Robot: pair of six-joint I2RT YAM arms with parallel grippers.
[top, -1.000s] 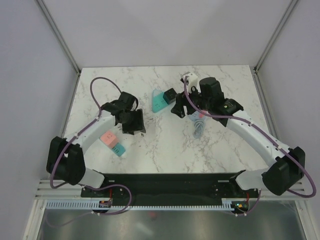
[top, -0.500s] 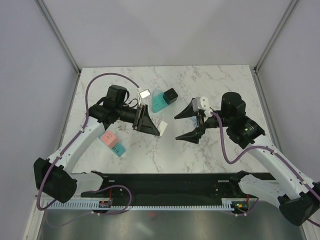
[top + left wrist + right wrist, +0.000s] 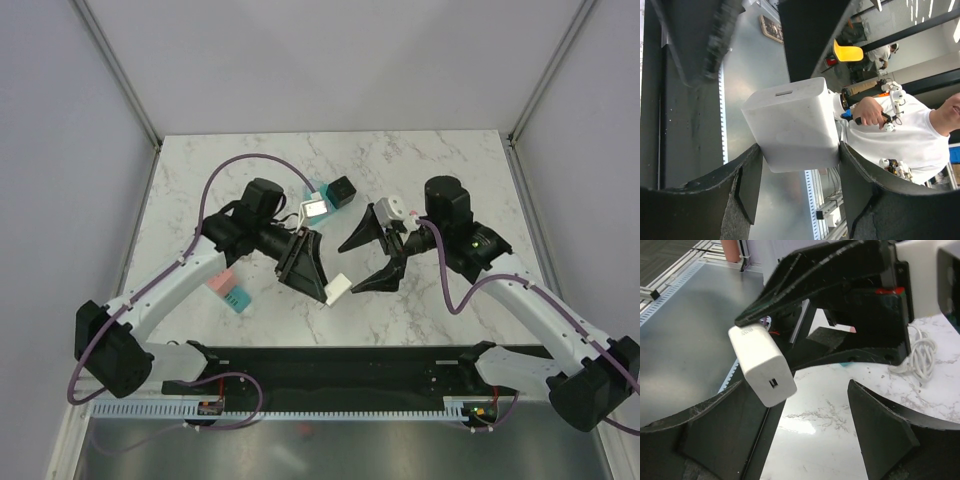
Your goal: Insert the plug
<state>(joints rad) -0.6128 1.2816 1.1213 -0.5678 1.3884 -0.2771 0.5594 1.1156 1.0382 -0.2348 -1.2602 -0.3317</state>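
1. Jaws of the left gripper (image 3: pixel 797 155) are clamped on the white adapter (image 3: pixel 790 120), which is gripped by its two side faces, with a narrow slot seen on its far end
2. In the top view, the white adapter (image 3: pixel 338 288) is seen at the tip of the left gripper (image 3: pixel 322 285), raised above the marble table (image 3: pixel 450 170) near its middle
3. Jaws of the right gripper (image 3: pixel 348 268) are spread wide and grasp nothing; they are pointed toward the left gripper
4. In the right wrist view, the white adapter (image 3: pixel 762 365) is shown in front of the right gripper (image 3: pixel 797 390), close to one of its fingers (image 3: pixel 715 430); whether they touch cannot be told. A small port is visible on the adapter's lower face
5. A teal power strip (image 3: pixel 322 192) and a black cube (image 3: pixel 342 190) are seen on the table behind the two grippers, just beside each other
6. A pink and teal block (image 3: pixel 228 288) is seen beside the left arm, well apart from the adapter
7. A coiled white cable (image 3: pixel 920 357) is seen lying on the table in the right wrist view
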